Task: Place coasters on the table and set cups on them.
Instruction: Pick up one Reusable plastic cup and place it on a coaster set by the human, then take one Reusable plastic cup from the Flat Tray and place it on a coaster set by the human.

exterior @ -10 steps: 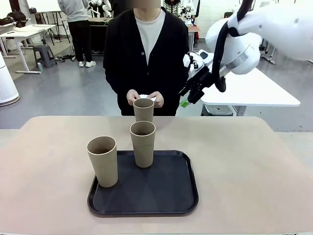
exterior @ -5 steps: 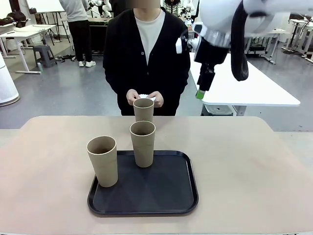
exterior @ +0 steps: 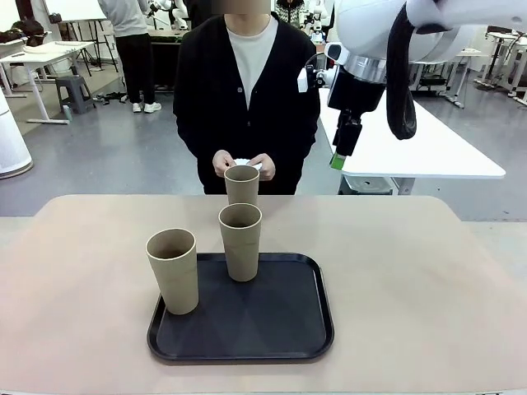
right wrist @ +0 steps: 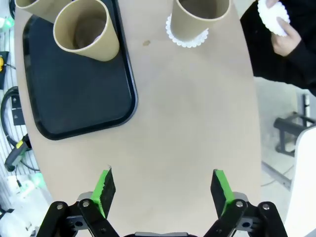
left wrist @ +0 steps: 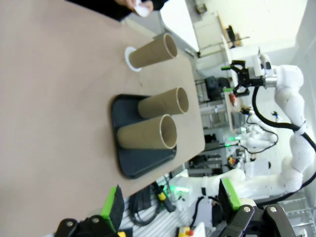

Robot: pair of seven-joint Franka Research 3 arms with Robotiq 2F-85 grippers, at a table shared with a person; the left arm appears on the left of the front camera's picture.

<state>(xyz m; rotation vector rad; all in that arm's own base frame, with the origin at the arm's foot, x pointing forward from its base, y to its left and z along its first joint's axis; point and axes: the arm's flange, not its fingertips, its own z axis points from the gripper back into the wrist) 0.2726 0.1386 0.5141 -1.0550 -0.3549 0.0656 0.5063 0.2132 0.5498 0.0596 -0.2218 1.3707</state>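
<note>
**A:** Start close in. How does the left pincer stand?

**B:** The left pincer (left wrist: pixel 171 200) is spread wide. It looks across the worktop (exterior: pixel 412 280) towards the cups.

**A:** And what lies on the worktop?

**B:** A black tray (exterior: pixel 272 321) is nearest, lying flat at the middle of the near side. The nearest cup (exterior: pixel 174 276) stands upright on it at about 9 o'clock, close to the left rim. The second cup (exterior: pixel 240 247) stands upright at the tray's 12 o'clock, just inside the far rim.

**A:** Where is the last one?

**B:** The third cup (exterior: pixel 241 186) is off the tray, straight past it at 12 o'clock. It stands upright on a white lacy coaster (right wrist: pixel 187 42) that lies flat on the worktop. The scalloped edge peeks out from under the cup's base.

**A:** Any other coasters?

**B:** Yes. Past the far edge, again at 12 o'clock, a person's hands (exterior: pixel 224 163) hold white coasters (right wrist: pixel 273 16) in front of the body. I cannot tell how many.

**A:** And the right pincer?

**B:** The right pincer (right wrist: pixel 162 186) hangs high above the worktop, at about 1 o'clock from the tray, pointing down. It is spread wide, with bare worktop showing between its fingers.
</note>
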